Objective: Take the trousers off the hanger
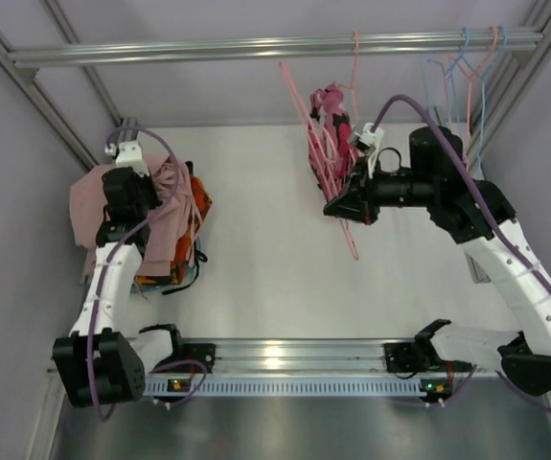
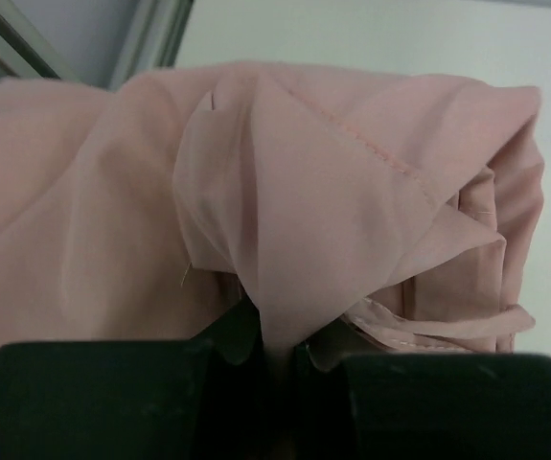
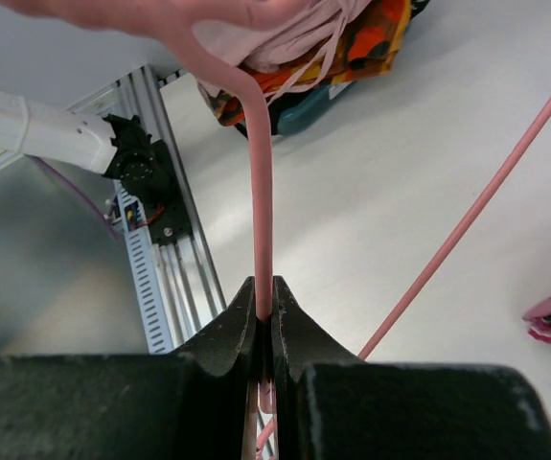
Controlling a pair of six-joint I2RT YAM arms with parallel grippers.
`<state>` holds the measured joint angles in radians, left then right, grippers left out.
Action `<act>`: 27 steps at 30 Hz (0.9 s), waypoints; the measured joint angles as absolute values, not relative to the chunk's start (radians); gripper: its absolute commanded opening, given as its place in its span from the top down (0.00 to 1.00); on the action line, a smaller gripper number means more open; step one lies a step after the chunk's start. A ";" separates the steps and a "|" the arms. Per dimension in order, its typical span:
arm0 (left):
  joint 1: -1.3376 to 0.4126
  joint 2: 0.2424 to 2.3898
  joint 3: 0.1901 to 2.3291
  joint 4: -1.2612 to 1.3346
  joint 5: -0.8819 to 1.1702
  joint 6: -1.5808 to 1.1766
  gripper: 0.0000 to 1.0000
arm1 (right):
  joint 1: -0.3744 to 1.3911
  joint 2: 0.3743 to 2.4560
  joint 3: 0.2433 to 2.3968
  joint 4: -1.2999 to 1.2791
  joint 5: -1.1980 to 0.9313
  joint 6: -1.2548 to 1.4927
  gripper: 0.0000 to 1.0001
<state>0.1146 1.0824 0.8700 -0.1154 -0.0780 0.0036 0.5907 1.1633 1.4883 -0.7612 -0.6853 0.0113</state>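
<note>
Here the left gripper (image 2: pixel 275 347) is closed tight on a fold of the soft pale pink cloth trousers (image 2: pixel 352 182), the bunched fabric rising out of the narrow gap between its black fingers. That pink pair lies heaped at the left side of the flat white table (image 1: pixel 275 278), beneath the left arm's wrist, with the orange trousers with brown and yellow camouflage blotches (image 1: pixel 196 206) crumpled just beside and partly under it. Above the far right part of the table, the right gripper (image 3: pixel 265 311) is clamped on a thin pink plastic hanger (image 3: pixel 261 211), whose rod runs straight up from between its pinched fingers. Over the table's far edge runs a silver aluminium rail (image 1: pixel 256 46), with several thin blue and pink hangers (image 1: pixel 467 67) hooked at its right end.
</note>
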 measured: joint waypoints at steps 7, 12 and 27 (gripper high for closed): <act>0.115 1.087 0.839 -0.123 -0.010 -0.072 0.51 | 0.487 1.034 1.488 -0.833 -0.700 -0.006 1.00; 0.114 1.023 0.847 -0.177 0.045 -0.098 0.16 | 0.391 0.958 1.488 -0.849 -0.726 0.010 1.00; 0.114 0.844 1.031 -0.328 0.175 -0.113 0.02 | 0.159 0.671 1.481 -0.988 -0.765 0.045 1.00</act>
